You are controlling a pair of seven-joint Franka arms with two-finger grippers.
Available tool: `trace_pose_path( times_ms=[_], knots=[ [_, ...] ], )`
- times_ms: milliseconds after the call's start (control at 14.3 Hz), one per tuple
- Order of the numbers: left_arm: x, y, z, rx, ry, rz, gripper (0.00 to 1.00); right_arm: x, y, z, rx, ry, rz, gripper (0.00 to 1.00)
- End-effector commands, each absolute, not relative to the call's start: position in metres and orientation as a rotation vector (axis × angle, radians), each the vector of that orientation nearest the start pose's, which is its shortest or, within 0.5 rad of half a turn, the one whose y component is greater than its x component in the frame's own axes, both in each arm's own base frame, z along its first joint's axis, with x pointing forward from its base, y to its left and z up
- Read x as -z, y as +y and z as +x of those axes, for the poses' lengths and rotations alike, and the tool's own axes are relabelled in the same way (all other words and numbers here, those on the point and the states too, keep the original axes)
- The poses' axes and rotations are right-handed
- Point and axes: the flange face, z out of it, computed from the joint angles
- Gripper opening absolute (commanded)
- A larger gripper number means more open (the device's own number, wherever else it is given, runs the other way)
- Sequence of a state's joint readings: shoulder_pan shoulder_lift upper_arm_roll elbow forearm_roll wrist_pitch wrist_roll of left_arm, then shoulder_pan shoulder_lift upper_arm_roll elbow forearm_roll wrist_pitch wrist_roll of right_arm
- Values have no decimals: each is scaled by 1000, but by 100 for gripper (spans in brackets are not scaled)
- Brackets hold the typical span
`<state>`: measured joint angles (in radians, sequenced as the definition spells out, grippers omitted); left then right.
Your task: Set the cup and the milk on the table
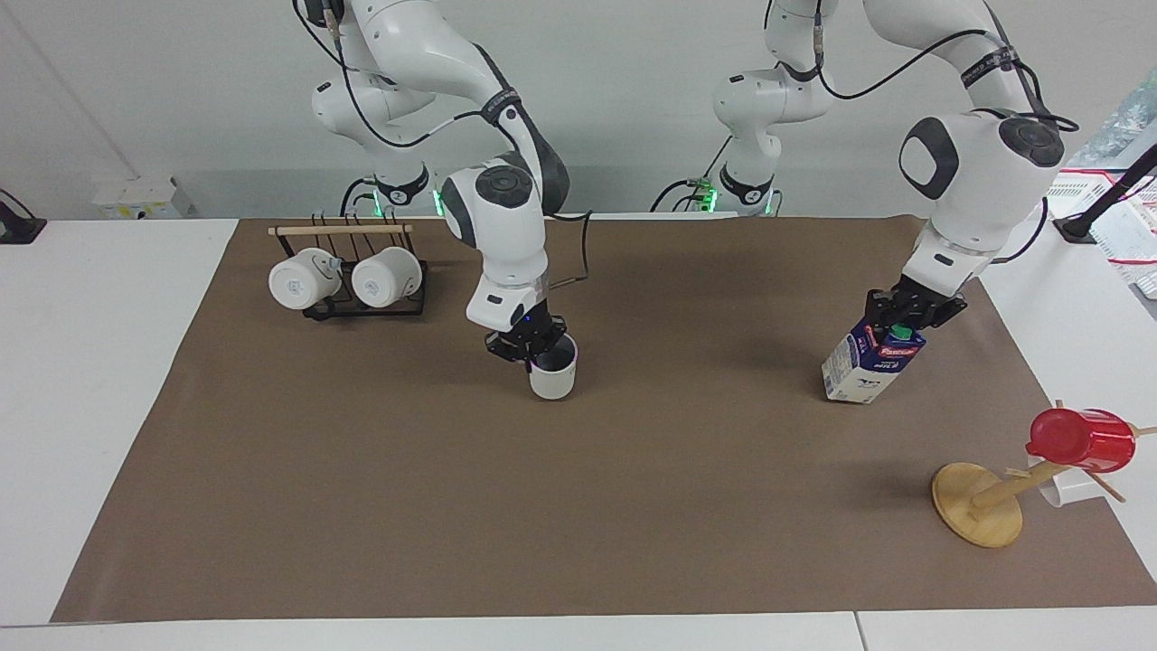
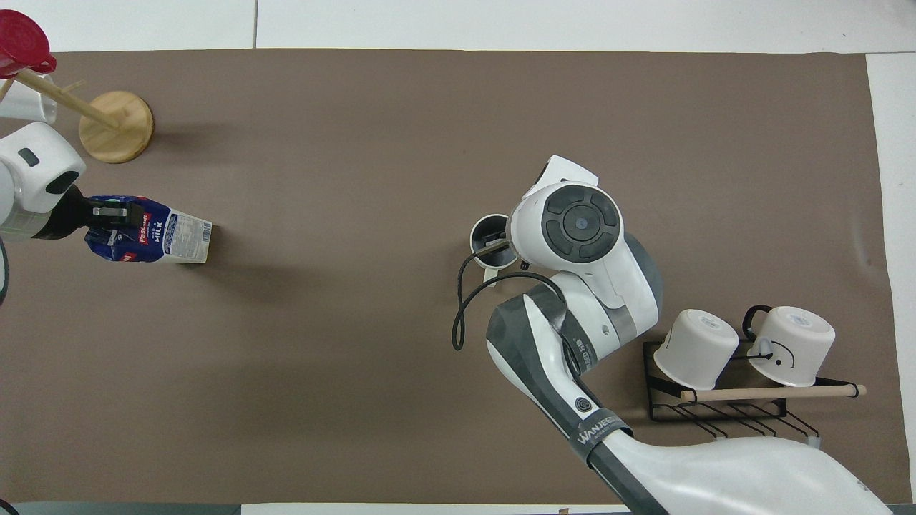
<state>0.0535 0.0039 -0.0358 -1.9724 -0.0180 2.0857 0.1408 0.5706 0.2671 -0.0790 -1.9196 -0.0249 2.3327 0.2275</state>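
The cup [image 1: 553, 372] is upright, off-white with a dark inside, at or just above the brown mat [image 1: 633, 506] of the table [image 1: 90, 380], near its middle. My right gripper [image 1: 535, 347] is shut on the cup's rim, one finger inside; in the overhead view most of the cup [image 2: 486, 233] shows beside the wrist. The milk [image 1: 870, 363], a blue and white carton with a green cap, leans tilted at the left arm's end of the mat, its lower edge at the mat. My left gripper [image 1: 900, 312] is shut on its top. The milk also shows in the overhead view [image 2: 161, 239].
A black wire rack [image 1: 362, 303] with two white mugs [image 1: 348, 280] stands near the right arm's base. A wooden cup tree [image 1: 978, 506] with a red cup [image 1: 1080, 440] stands at the left arm's end, farther from the robots than the milk.
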Motion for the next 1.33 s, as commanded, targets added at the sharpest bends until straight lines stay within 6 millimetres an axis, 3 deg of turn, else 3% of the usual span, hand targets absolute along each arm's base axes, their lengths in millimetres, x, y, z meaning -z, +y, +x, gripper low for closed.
trace_pose_path(
  times_ms=[0,70,140,279,349,488,698,837,1116,1256],
  knots=[
    [-514,-7,574,164,214,-3133,0,-364,298,545,263,-405,-3093,0],
    [-521,-22,576,181,209,-3135,0,-364,298,544,263,-389,-3095,0],
    [-520,-39,579,198,234,-3134,0,-364,297,545,263,-384,-3096,15],
    [-523,-82,579,222,290,-3112,0,-365,295,547,268,-374,-3095,100],
    [-525,-104,581,237,264,-3080,0,-367,295,548,270,-372,-3095,100],
    [-525,-172,578,258,192,-3074,0,-384,286,558,300,-319,-3091,100],
    [-522,-250,564,287,50,-3097,0,-446,242,585,260,-166,-3122,100],
    [-517,-299,554,287,16,-3105,0,-486,205,593,181,-41,-3144,100],
    [-499,-365,532,270,3,-3106,0,-532,114,578,26,152,-3169,100],
    [-495,-382,528,277,-15,-3106,0,-544,69,570,-15,174,-3170,100]
  ],
)
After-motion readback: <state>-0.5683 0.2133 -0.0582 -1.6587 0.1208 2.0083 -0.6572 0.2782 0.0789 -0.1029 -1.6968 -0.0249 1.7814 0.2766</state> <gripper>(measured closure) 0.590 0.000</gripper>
